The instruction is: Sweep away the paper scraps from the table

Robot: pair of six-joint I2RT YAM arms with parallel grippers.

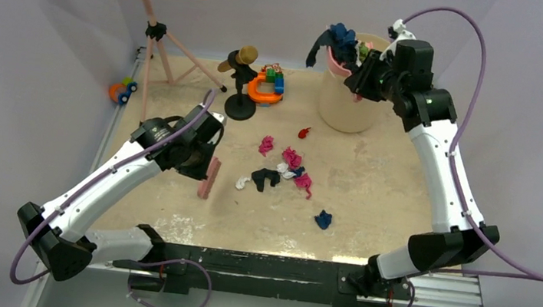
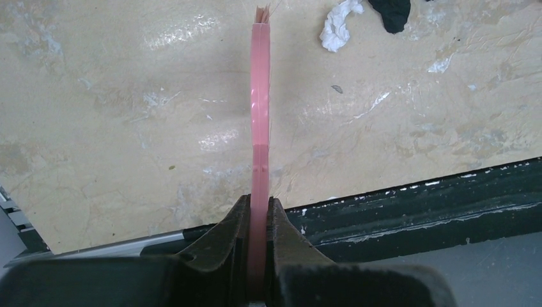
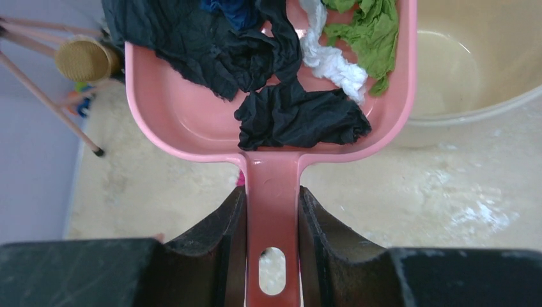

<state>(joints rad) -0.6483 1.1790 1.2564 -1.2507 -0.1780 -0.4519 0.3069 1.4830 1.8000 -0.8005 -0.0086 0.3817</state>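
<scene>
The right hand (image 3: 271, 204) is clamping the handle of the pink dustpan (image 3: 192, 121) between both fingers. It is holding the pan, loaded with dark, white and green paper scraps (image 3: 294, 115), at the rim of the beige bucket (image 1: 347, 104) near the far right corner of the tabletop (image 1: 374, 173). The emptying step seems to be in hand. I think the next move is calling for more tilt over the bucket mouth, because one dark strip is hanging over the pan's side and could drop outside. The left hand (image 2: 259, 211) is gripping the pink brush (image 2: 259, 115) near the left edge. More scraps are lying in the middle of the tabletop, just right of the brush and well apart from the right hand.
</scene>
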